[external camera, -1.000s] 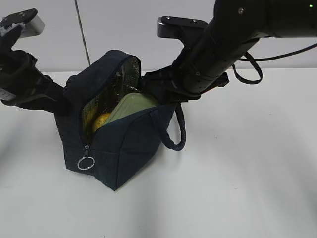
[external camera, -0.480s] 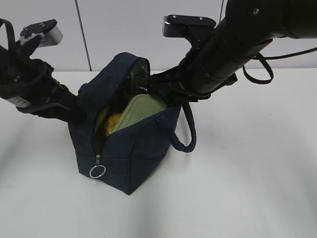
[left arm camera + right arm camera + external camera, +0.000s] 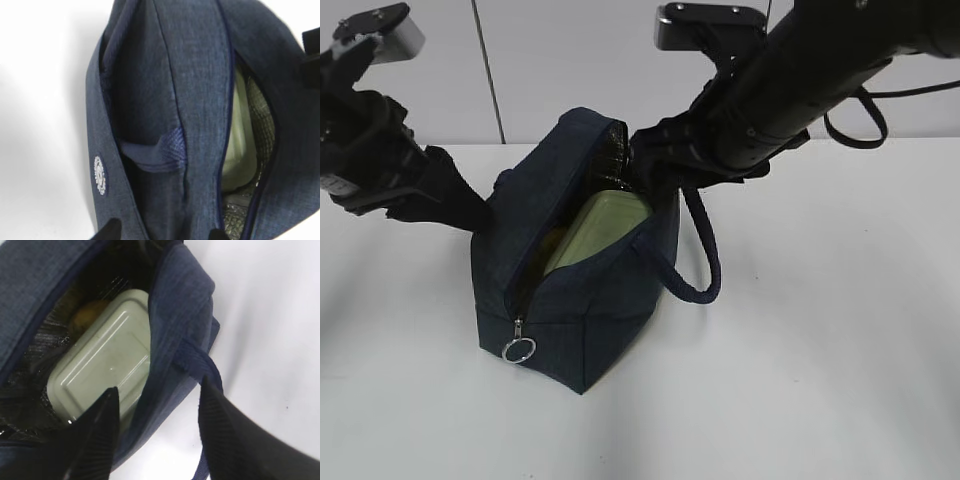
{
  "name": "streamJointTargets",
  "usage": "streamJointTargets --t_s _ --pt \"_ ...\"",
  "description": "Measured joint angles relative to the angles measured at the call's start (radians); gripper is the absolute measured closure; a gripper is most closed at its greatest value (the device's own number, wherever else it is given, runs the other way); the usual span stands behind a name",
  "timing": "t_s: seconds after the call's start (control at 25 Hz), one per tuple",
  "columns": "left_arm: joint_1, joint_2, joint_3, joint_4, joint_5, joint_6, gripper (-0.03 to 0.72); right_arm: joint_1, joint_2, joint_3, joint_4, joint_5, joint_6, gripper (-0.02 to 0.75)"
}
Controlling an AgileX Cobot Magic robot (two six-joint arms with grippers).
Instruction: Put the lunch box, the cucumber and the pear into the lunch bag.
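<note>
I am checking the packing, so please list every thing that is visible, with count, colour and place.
bag: one, dark navy, on the table, top open
box: one, pale green lid, inside the bag
pear: one, yellow-brown, inside the bag behind the box, mostly hidden
zipper ring: one, silver, at the bag's front corner
handle: one, navy, hanging on the bag's right side
table: one, white
left fingers: black, apart, astride the bag's wall
right fingers: black, apart, astride the bag's rim

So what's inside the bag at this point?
The bag is unzipped. The lunch box lies in it, sage lid up, with a yellow-brown bit beside it, likely the pear. No cucumber shows; the box and bag walls cover the rest.
</note>
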Motion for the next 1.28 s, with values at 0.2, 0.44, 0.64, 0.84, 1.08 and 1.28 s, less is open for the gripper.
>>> streamJointTargets --t_s 0.2,0.44,0.64,0.84,1.08,1.28 --pt "0.000 -0.064 0.000 0.011 -0.001 0.000 0.365 0.000 -0.056 0.004 -0.011 -0.006 -0.019 0.335" --pt "0.000 -0.139 0.014 0.080 -0.010 -0.050 0.365 0.000 -0.136 0.087 -0.019 -0.050 -0.040 0.335" --pt "0.000 -0.207 0.102 0.116 -0.084 -0.074 0.376 0.010 -0.222 0.218 -0.023 -0.135 -0.065 0.335" --pt "0.000 -0.299 0.230 0.121 -0.216 -0.076 0.405 0.032 -0.317 0.389 -0.025 -0.283 -0.084 0.335" --pt "0.000 -0.395 0.372 0.124 -0.361 -0.075 0.416 0.035 -0.390 0.552 -0.025 -0.454 -0.086 0.335" --pt "-0.010 -0.443 0.419 0.189 -0.392 -0.072 0.418 0.079 -0.402 0.651 -0.025 -0.566 -0.086 0.335"
